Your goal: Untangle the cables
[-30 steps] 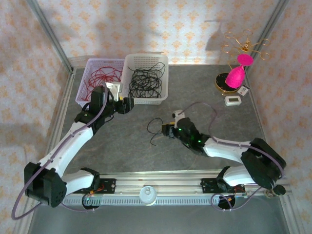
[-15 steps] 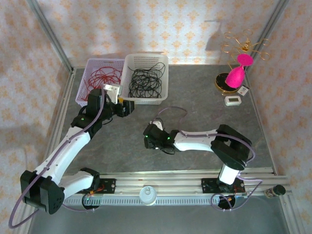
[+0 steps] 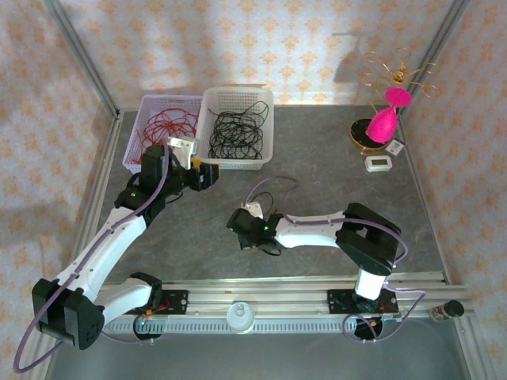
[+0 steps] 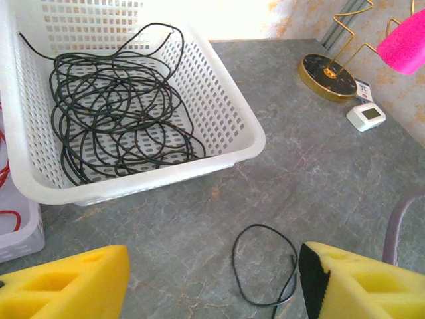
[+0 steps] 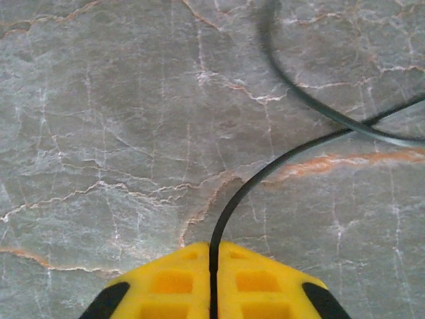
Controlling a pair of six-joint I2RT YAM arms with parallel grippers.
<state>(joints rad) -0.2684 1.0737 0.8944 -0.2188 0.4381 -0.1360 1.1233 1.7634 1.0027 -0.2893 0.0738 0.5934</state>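
Right gripper [image 5: 214, 259], at the bottom centre of its wrist frame, is pinched on the black cable [image 5: 216, 229]. We think lifting slowly toward the white basket [image 3: 268, 127], upper centre of the overhead frame, avoids slipping.

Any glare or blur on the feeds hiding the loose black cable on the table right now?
Left wrist: loose black cable sharp on the table, bright glare blown out beyond the white basket. Right wrist: strand pinched in the right gripper crisp, its farther stretch soft, out of focus. Top external: even light, bright strip along the back wall, cable too thin to trace.
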